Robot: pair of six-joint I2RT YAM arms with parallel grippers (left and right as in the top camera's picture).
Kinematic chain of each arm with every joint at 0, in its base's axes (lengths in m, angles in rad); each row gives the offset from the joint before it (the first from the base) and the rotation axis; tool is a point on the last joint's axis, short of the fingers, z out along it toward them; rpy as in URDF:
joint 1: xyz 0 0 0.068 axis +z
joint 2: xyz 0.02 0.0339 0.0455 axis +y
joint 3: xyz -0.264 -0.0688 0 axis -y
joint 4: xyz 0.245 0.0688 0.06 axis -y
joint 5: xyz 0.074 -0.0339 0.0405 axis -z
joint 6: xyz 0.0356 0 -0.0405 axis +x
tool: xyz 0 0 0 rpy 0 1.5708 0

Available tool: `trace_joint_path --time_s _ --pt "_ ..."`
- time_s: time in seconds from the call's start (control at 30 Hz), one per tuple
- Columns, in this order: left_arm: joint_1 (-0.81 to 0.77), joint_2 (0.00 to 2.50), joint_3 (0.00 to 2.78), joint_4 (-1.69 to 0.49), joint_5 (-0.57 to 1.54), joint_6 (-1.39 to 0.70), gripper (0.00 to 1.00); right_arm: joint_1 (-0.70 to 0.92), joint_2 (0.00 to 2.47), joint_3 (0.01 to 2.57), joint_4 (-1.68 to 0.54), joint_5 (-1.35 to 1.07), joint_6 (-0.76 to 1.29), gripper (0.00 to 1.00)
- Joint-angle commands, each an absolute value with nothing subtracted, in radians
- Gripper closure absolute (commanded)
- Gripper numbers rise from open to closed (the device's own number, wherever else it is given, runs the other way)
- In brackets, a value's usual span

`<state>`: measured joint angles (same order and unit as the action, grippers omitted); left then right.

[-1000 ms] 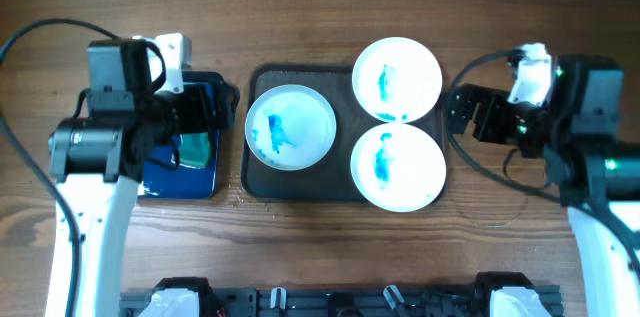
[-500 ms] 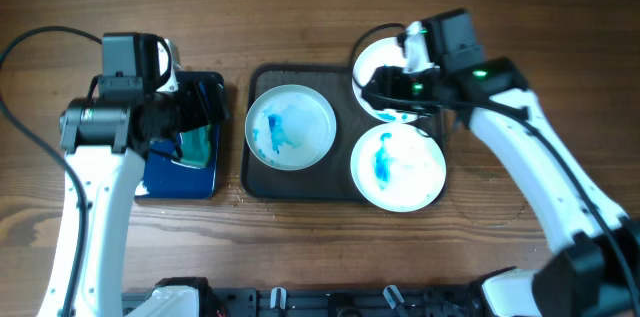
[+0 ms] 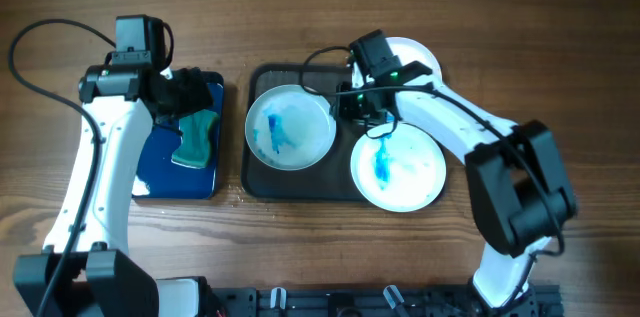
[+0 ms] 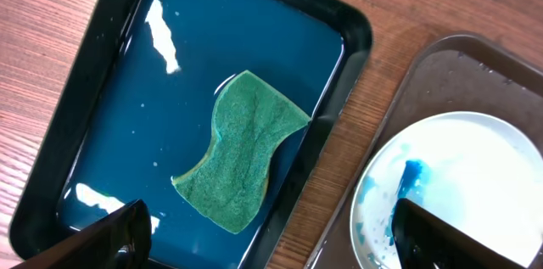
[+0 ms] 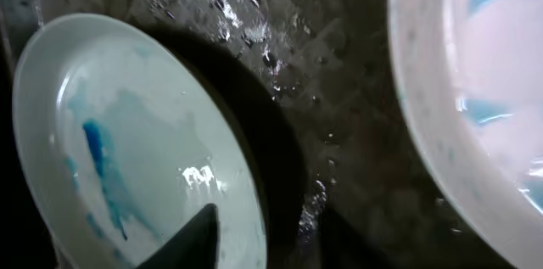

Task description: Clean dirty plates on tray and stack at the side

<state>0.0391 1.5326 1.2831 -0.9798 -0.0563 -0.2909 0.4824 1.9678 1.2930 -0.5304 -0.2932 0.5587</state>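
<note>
Three white plates smeared blue lie on or overlap the dark tray: one at the left, one at the front right, one at the back right partly under my right arm. My right gripper is low at the left plate's right rim. In the right wrist view one finger lies over that plate; the other is lost in dark shadow. My left gripper hangs open above a green sponge, not touching it.
The sponge lies in a smaller black tray filled with blue liquid, left of the big tray. Cables loop behind both arms. Bare wooden table lies to the right of the plates.
My right arm has swung from the table's right side across the back plate down to the left plate's rim, its jaws narrowing. My left arm has shifted back, uncovering the sponge.
</note>
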Motion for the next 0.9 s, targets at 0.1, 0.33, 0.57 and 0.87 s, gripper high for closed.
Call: trace_joint_path --time_s 0.1,0.33,0.57,0.87 --pt "0.044 1.558 1.295 -0.977 -0.104 -0.293 0.10 0.516 2.007 1.314 -0.512 -0.260 0.546 0.67" --pt "0.044 1.599 1.294 -0.981 -0.103 -0.297 0.11 0.545 2.007 1.283 -0.524 -0.213 0.553 0.75" --pt "0.044 1.607 1.294 -0.992 -0.103 -0.297 0.16 0.559 2.007 1.267 -0.529 -0.197 0.672 0.96" --pt "0.044 1.636 1.192 -0.920 -0.102 -0.234 0.28 0.559 2.007 1.267 -0.540 -0.196 0.656 0.96"
